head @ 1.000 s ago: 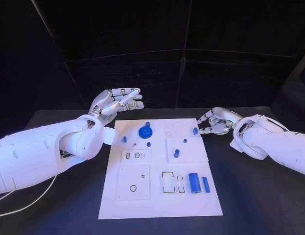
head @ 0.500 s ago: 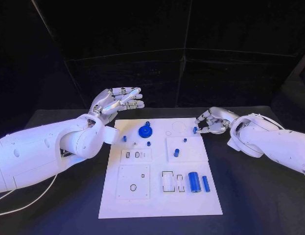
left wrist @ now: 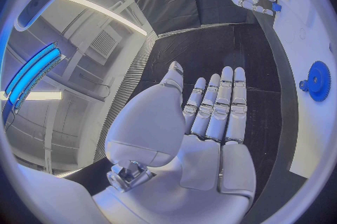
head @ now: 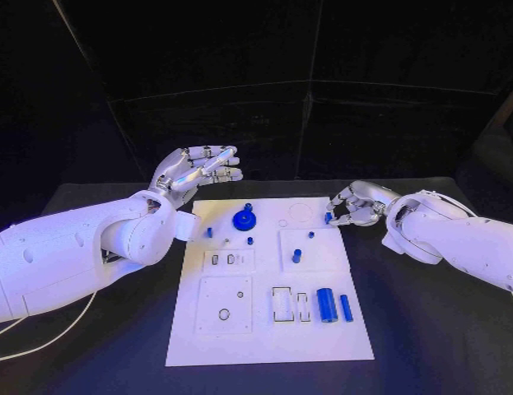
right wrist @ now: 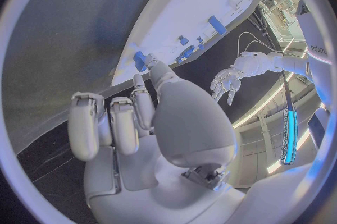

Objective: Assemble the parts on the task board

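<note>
A small blue part (head: 328,218) sits at the task board's (head: 268,346) far right edge, at the right hand's fingertips. The board lies mid-desk (head: 446,329). The left hand (head: 197,171) hovers beyond its far left corner, fingers spread, holding nothing.

No text, label, brand name, number or sign can be read anywhere in these views; the task board (head: 268,346) carries only plain outlines and recesses, none of them lettering; in the right wrist view, at about 3 o'clock near the circle's rim, a dark vertical mark runs along a white surface and may be lettering, but it is too small and bent to make out.
</note>
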Robot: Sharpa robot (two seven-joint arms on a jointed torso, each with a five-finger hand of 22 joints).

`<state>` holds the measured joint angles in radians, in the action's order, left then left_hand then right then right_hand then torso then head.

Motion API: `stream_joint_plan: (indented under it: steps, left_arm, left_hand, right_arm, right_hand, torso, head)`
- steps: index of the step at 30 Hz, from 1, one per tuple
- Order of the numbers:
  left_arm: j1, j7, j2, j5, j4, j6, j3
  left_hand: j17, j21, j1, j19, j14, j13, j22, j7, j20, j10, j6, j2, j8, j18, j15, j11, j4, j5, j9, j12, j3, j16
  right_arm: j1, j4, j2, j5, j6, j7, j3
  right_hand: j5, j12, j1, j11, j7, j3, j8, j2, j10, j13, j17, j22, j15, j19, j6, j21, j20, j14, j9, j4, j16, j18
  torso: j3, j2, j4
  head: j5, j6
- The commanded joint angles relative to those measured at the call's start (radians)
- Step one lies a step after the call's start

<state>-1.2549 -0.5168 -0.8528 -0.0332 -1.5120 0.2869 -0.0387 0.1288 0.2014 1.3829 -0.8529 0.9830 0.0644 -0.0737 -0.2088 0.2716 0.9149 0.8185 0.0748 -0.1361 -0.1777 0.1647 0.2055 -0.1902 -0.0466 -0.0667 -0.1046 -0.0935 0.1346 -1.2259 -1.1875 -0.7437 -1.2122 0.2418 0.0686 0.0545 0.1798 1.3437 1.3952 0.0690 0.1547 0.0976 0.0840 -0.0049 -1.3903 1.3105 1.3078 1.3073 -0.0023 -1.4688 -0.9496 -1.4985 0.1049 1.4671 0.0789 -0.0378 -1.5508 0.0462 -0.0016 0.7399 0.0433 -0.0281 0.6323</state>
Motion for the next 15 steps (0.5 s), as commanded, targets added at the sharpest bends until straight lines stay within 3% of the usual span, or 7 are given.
stream_joint_plan:
  steps: [1, 15]
  left_arm:
    - [-0.001, -0.005, 0.002, -0.004, 0.0, -0.013, 0.001]
    - [-0.001, -0.004, 0.004, -0.004, 0.003, -0.013, 0.001]
  left_hand:
    - [-0.001, -0.004, 0.003, -0.005, 0.007, -0.001, 0.001, -0.04, 0.0, 0.006, 0.006, 0.005, 0.006, -0.006, -0.003, -0.002, 0.006, -0.001, 0.001, 0.004, 0.001, -0.003]
    - [-0.001, -0.004, 0.003, -0.005, 0.007, -0.001, 0.001, -0.04, 0.0, 0.006, 0.006, 0.005, 0.006, -0.006, -0.003, -0.002, 0.006, -0.001, 0.001, 0.004, 0.001, -0.003]
  right_arm:
    - [-0.001, 0.001, 0.004, -0.006, -0.015, 0.006, -0.001]
    - [0.002, 0.022, 0.023, -0.007, -0.023, -0.006, -0.001]
  right_hand:
    - [-0.003, 0.005, -0.002, 0.0, 0.001, 0.001, 0.005, 0.008, -0.007, 0.033, 0.226, 0.088, -0.007, -0.019, -0.01, -0.003, -0.007, 0.095, 0.001, -0.004, -0.005, -0.01]
    - [-0.002, 0.008, -0.008, -0.003, -0.002, 0.014, 0.012, 0.016, -0.01, 0.037, 0.227, 0.088, -0.01, -0.019, -0.039, -0.003, -0.01, 0.096, 0.003, -0.009, -0.005, -0.01]
  torso:
    - [0.0, 0.0, -0.0001]
    - [0.0, 0.0, -0.0009]
  head:
    - [0.001, 0.0]
    - [0.0, 0.004]
